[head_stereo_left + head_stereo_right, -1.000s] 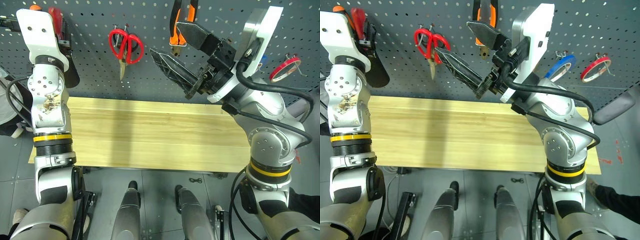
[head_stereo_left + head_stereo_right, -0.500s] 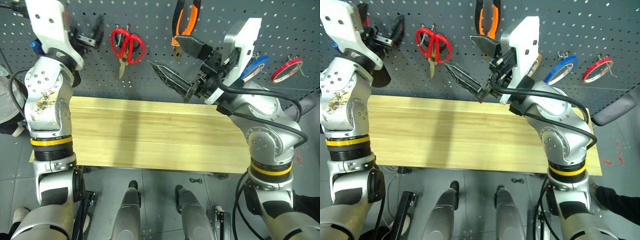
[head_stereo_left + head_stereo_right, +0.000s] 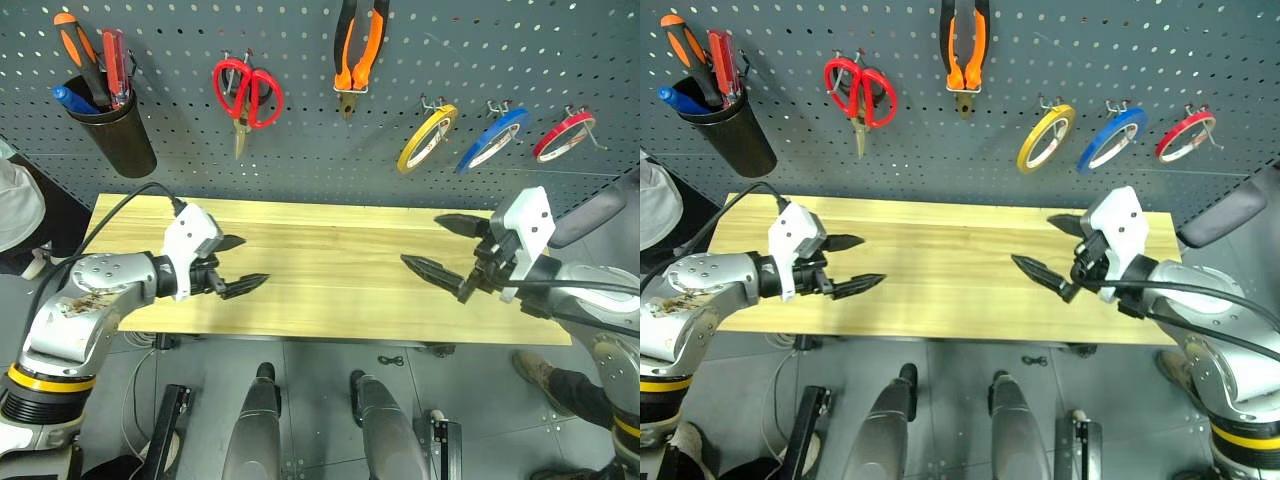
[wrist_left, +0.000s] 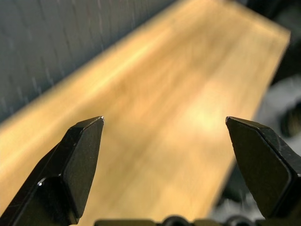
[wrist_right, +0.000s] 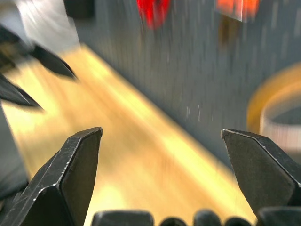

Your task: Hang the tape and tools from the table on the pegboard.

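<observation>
Blue tape (image 3: 493, 139) hangs on a hook of the dark grey pegboard (image 3: 300, 150), up on the right side. It sits between a yellow tape roll (image 3: 427, 138) and a red tape roll (image 3: 565, 136), and all three hang tilted in a row.

Red-handled scissors (image 3: 247, 98) hang on the pegboard too, with the blades pointing down. Orange-and-black pliers (image 3: 360, 50) hang beside them, higher up. A black cup (image 3: 113, 133) is fixed to the board at the far left. A red utility knife stands in it, next to an orange-and-black tool (image 3: 80, 44) and a blue pen (image 3: 70, 99).

Below the board lies the wooden table (image 3: 320, 270).

Both arms reach over the table from the two ends. The left gripper (image 3: 232, 265) has its two black fingers spread wide and holds nothing. The right gripper (image 3: 438, 246) is spread wide as well, with nothing between its fingers. The two claws point toward each other, well apart.
</observation>
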Tool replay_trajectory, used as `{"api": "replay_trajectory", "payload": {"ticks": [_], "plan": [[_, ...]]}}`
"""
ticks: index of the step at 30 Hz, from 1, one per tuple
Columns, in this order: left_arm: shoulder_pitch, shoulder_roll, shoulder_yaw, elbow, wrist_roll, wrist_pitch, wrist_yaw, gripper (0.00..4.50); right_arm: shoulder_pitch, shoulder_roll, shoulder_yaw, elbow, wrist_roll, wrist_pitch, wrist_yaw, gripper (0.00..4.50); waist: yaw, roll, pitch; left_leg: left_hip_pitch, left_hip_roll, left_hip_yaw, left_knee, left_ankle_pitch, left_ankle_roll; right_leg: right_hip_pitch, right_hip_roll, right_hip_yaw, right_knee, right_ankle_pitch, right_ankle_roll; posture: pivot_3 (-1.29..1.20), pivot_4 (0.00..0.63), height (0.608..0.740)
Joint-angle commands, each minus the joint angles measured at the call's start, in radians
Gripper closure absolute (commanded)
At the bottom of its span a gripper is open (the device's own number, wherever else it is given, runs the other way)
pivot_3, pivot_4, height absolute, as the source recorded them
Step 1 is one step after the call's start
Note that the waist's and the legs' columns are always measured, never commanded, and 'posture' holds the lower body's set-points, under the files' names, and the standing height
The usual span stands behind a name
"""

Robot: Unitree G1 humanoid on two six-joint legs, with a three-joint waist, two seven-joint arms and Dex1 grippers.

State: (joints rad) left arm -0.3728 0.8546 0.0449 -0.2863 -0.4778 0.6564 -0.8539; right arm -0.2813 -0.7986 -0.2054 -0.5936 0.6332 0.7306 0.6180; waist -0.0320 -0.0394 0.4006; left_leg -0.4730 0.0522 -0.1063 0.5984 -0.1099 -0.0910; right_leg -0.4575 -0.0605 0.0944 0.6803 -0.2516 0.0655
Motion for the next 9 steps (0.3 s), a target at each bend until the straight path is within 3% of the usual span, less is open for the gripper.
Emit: {"api": "replay_trajectory", "payload": {"ticks": [1, 9], "plan": [[-0.029, 0.022, 0.019, 0.157, 0.059, -0.132, -0.071, 0.08, 0.096, -0.051, -0.067, -0.013, -0.043, -0.073, 0.069, 0.00, 0.000, 0.000, 0.000, 0.000, 0.000, 0.000, 0.000, 0.001, 0.001, 0.000, 0.000, 0.001, -0.001, -0.002, 0.005, 0.02, 0.397, 0.740], [-0.024, 0.019, 0.015, 0.261, 0.118, -0.231, -0.113, 0.08, 0.152, -0.038, -0.066, 0.017, -0.078, -0.126, 0.075, 0.00, -0.001, 0.000, 0.000, -0.002, 0.000, 0.001, 0.000, 0.001, 0.001, 0.000, 0.000, 0.001, -0.002, -0.001, 0.003, 0.01, 0.394, 0.740]]}}
